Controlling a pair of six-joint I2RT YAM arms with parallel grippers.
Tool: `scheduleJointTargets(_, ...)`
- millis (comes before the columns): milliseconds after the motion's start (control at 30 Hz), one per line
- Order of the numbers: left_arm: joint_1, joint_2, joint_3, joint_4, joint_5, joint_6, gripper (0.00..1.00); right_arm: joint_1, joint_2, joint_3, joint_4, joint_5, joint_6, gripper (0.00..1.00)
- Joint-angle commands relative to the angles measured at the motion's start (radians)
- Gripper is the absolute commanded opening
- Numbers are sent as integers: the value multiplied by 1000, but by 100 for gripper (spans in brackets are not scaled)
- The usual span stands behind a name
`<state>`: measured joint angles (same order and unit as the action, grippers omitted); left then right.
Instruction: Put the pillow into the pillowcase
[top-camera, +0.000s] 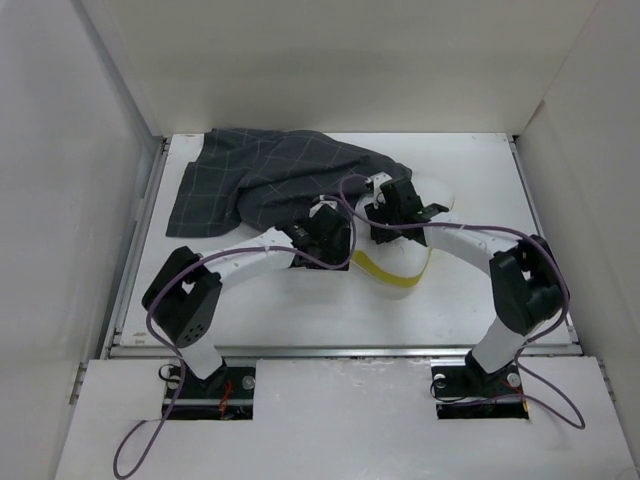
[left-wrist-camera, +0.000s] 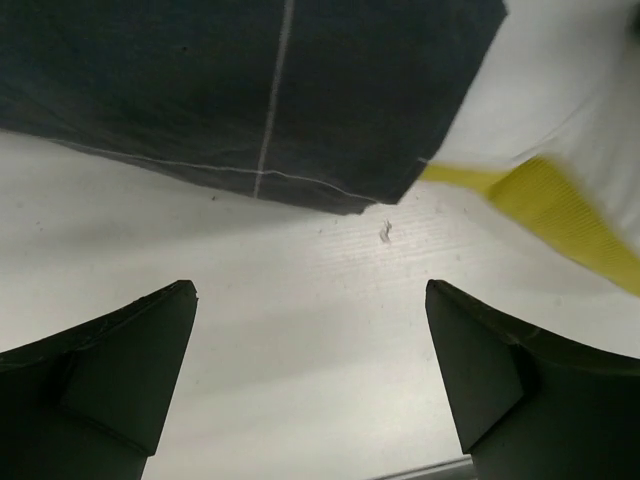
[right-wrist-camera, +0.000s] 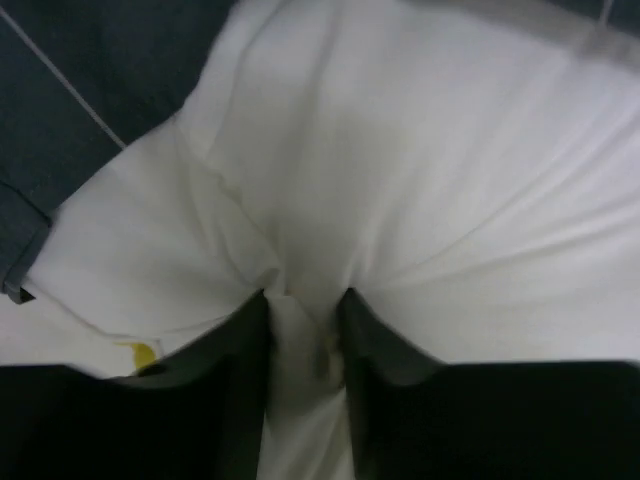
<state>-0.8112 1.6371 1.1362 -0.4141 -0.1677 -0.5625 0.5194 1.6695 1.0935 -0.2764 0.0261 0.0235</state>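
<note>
The dark checked pillowcase (top-camera: 270, 180) lies crumpled at the back left of the table, its right part draped over the white pillow (top-camera: 443, 192). The pillow's yellow edge (top-camera: 392, 274) shows in front. My right gripper (top-camera: 392, 208) is pressed into the pillow (right-wrist-camera: 420, 150). In the right wrist view this gripper (right-wrist-camera: 305, 300) is shut on a pinched fold of white fabric, with the pillowcase (right-wrist-camera: 90, 80) at the upper left. My left gripper (left-wrist-camera: 310, 330) stands open over bare table, just short of the pillowcase hem (left-wrist-camera: 250, 90) and the pillow's yellow edge (left-wrist-camera: 560, 210).
White walls (top-camera: 60, 200) close in the white table (top-camera: 300, 310) on the left, back and right. Purple cables (top-camera: 470, 232) loop over both arms. The arm bases (top-camera: 215, 385) stand at the near edge.
</note>
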Motion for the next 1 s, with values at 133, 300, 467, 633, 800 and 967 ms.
scheduleJointTargets(133, 50, 52, -64, 127, -24, -62, 100, -32, 61, 40, -9, -225, -10, 0)
scheduleJointTargets(300, 70, 104, -33, 187, -50, -73, 98, -32, -46, 29, 0, -294, 0, 0)
scheduleJointTargets(467, 70, 154, 16, 215, -84, -73, 96, -32, -96, 20, 32, -396, 26, 0)
scheduleJointTargets(633, 70, 155, 26, 175, -157, -85, 44, -32, -96, 45, 32, -393, 52, 0)
scheduleJointTargets(800, 79, 127, 37, 66, -247, -94, 0, -41, -151, 45, 71, -394, 91, 0)
scheduleJointTargets(967, -63, -18, 115, -9, -225, -22, 0, 2, -221, -76, 556, -434, 311, 0)
